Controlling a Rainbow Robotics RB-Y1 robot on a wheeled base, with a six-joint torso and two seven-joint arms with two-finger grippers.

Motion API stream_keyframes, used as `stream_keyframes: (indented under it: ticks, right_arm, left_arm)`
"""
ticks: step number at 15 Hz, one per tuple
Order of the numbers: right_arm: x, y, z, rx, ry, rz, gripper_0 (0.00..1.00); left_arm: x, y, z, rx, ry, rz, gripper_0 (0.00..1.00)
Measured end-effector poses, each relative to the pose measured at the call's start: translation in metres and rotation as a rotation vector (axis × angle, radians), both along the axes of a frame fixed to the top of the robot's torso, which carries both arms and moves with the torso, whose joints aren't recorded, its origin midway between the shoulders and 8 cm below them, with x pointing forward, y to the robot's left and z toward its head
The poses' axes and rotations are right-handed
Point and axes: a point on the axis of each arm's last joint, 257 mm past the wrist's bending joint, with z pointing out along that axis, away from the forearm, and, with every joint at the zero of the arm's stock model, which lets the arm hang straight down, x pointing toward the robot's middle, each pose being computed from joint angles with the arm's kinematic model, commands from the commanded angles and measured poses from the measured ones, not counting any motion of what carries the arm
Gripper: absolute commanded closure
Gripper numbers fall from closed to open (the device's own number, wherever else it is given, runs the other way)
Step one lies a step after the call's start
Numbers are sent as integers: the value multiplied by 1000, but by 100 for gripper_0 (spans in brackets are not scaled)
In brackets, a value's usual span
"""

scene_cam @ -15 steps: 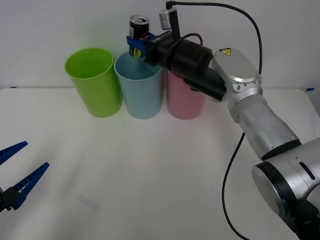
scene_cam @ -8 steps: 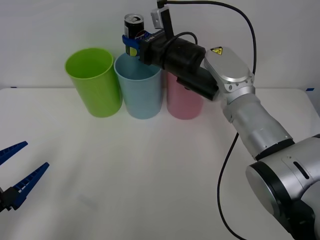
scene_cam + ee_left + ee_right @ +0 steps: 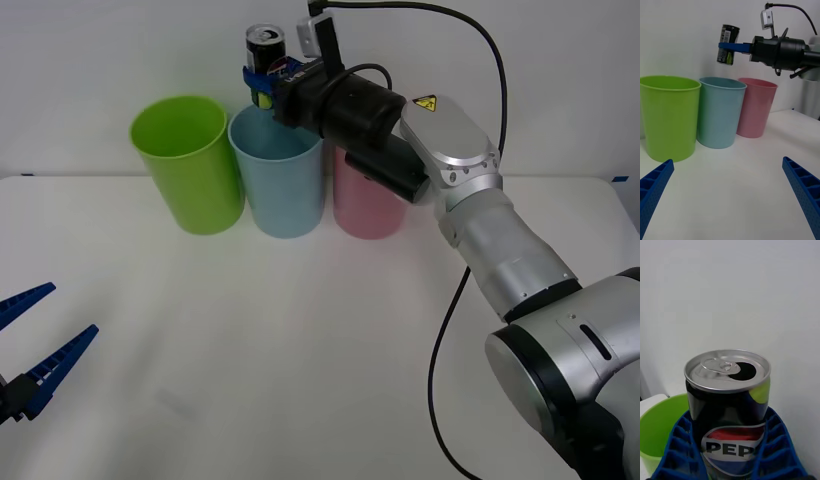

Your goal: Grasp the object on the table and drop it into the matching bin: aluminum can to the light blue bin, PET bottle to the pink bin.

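The right pincer (image 3: 264, 78) is clamped on the Pepsi can (image 3: 265, 50), its blue ribbed fingers (image 3: 777, 450) pressed against both sides of the black body. The can stands upright in that grip, its silver top (image 3: 727, 369) up and its mouth already open. Directly below the pincer and its can is the light blue bin (image 3: 279, 185), mouth up, with a gap of air between the can's base and the bin's rim. The lime green bin (image 3: 189, 162) stands just to the left of that spot, and the pink bin (image 3: 368, 205) lies to the right, under the pincer's black wrist. All three bins rest on the white table (image 3: 300, 350). The left pincer (image 3: 30, 345) hovers well above the table's near left edge, well apart from the bins, fingers spread wide and holding nothing.
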Motion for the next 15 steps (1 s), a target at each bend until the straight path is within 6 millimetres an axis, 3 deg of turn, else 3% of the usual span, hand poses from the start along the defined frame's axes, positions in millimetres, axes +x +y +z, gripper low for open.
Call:
stream_keyframes:
  ticks: [1, 8, 12, 15]
  right_arm:
    - [0, 0, 0, -7, -8, -1, 0]
    - [0, -2, -4, -41, -39, -9, 0]
    - [1, -20, -11, -34, -21, 2, 0]
    - [-9, -36, -16, -28, -19, 33, 0]
  left_arm:
    - [0, 0, 0, 0, 0, 0, 0]
    - [0, 0, 0, 0, 0, 0, 0]
    - [0, 0, 0, 0, 0, 0, 0]
    - [0, 0, 0, 0, 0, 0, 0]
